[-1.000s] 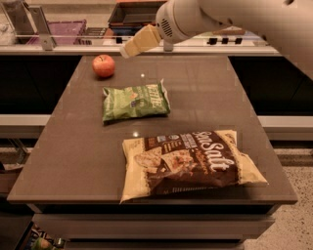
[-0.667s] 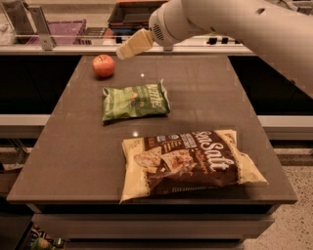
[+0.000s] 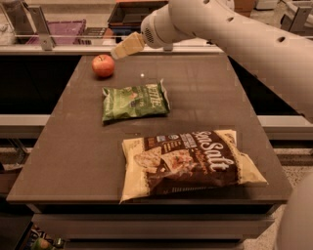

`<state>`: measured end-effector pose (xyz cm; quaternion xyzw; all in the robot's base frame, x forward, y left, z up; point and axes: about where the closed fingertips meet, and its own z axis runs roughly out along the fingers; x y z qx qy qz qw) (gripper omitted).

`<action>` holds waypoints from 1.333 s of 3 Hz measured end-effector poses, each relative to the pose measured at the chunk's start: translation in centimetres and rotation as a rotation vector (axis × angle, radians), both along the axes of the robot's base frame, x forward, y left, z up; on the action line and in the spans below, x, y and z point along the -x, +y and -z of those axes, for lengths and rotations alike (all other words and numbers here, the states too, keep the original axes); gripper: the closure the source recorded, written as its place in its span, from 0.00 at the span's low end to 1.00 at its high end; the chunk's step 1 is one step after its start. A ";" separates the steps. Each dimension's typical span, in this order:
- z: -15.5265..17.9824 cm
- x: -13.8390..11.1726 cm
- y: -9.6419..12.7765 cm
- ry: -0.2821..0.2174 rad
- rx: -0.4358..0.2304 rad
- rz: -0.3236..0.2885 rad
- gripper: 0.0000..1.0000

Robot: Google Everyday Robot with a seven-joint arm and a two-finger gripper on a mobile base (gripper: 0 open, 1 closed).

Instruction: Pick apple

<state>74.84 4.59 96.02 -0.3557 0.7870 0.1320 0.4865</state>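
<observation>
Our gripper (image 3: 121, 50) hangs over the far end of the table (image 3: 205, 97). We cannot tell if it is spread or pressed together. The apple (image 3: 103, 65) sits on the table just below the gripper and a little to its left. The green chip bag (image 3: 134, 101) lies closer to us than the gripper, apart from the apple. We think we should go down slowly, get the apple right in the middle, and squeeze softly so it does not roll away.

A dark brown desk (image 3: 73, 161) carries a green chip bag (image 3: 134, 101) lying flat. Nearer than the green bag and to its right lies a larger brown-and-cream Sea Salt chip bag (image 3: 188, 162). Beyond the green bag, past the desk, stand a purple bin (image 3: 61, 30) and a dark tray (image 3: 132, 12). The tool (image 3: 117, 52) hangs beyond the green bag, over the desk.
</observation>
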 end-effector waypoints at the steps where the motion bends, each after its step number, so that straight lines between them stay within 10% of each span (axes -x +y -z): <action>1: 1.2 -1.3 2.4 0.010 -0.030 -0.062 0.00; 4: 3.8 -2.7 5.8 0.056 -0.041 -0.130 0.00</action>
